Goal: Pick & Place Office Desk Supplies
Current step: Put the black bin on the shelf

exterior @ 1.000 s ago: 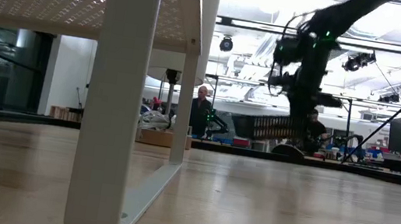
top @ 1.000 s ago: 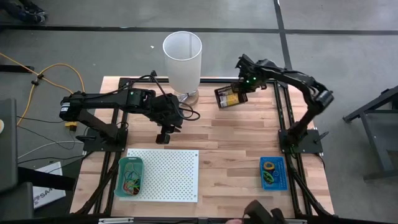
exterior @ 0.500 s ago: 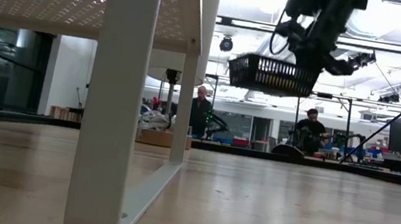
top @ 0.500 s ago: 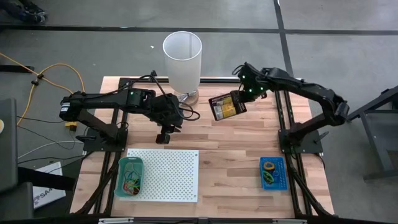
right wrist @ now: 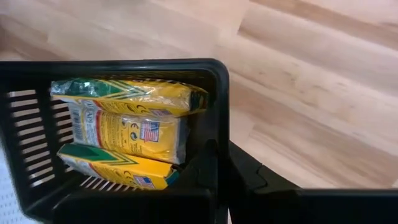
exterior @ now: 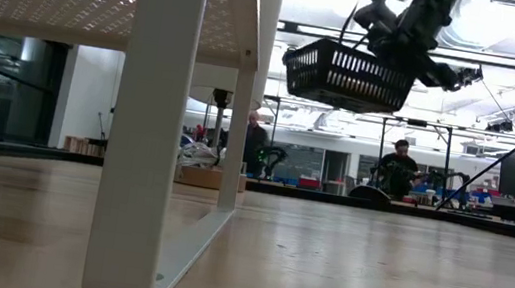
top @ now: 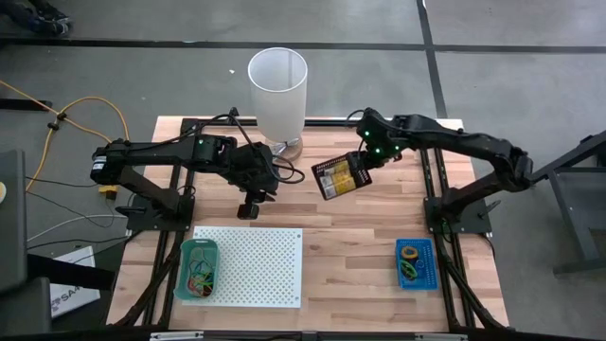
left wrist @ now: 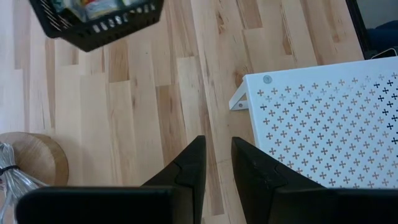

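Black slotted basket [top: 339, 175] of yellow packets [right wrist: 127, 134], pinched at its rim by the right gripper [top: 367, 161], has swung from the table's upper right toward centre frame, well clear of the wood. Delivery is under way. Left gripper [top: 248, 210] waits by the white perforated board [top: 251, 265], jaws slightly parted, empty.

Glossy yellow packets [right wrist: 124, 134] in a black plastic basket [right wrist: 214, 112] above pale wood table [top: 360, 213]
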`<state>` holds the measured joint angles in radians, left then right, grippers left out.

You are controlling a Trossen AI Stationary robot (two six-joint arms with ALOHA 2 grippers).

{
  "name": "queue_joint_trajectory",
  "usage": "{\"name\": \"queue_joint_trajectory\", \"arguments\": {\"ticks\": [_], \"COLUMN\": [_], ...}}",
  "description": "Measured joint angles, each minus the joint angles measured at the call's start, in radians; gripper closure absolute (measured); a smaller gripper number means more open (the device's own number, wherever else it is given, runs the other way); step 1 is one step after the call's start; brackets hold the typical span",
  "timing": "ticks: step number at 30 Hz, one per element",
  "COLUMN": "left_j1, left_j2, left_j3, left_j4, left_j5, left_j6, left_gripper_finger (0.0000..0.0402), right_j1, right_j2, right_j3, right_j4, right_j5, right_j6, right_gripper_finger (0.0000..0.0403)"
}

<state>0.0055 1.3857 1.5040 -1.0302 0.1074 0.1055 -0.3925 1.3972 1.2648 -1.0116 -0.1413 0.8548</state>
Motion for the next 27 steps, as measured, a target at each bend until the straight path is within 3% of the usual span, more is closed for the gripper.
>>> {"name": "queue_joint_trajectory", "arguments": {"ticks": [15, 27], "left_j1": [0.000, 0.000], "left_j2": [0.000, 0.000], "left_j3": [0.000, 0.000], "left_j4": [0.000, 0.000], "left_j5": [0.000, 0.000], "left_j6": [0.000, 0.000], "left_gripper_finger": [0.0329, 0.0329], "right_j1": [0.216, 0.249], "right_j2": [0.000, 0.001], "right_j3": [0.000, 0.000], "right_j4": [0.120, 0.083], "right_j5": [-0.073, -0.047], "right_j6": [0.066, 0.037], "right_gripper_finger": [0.0399, 0.0399]}}
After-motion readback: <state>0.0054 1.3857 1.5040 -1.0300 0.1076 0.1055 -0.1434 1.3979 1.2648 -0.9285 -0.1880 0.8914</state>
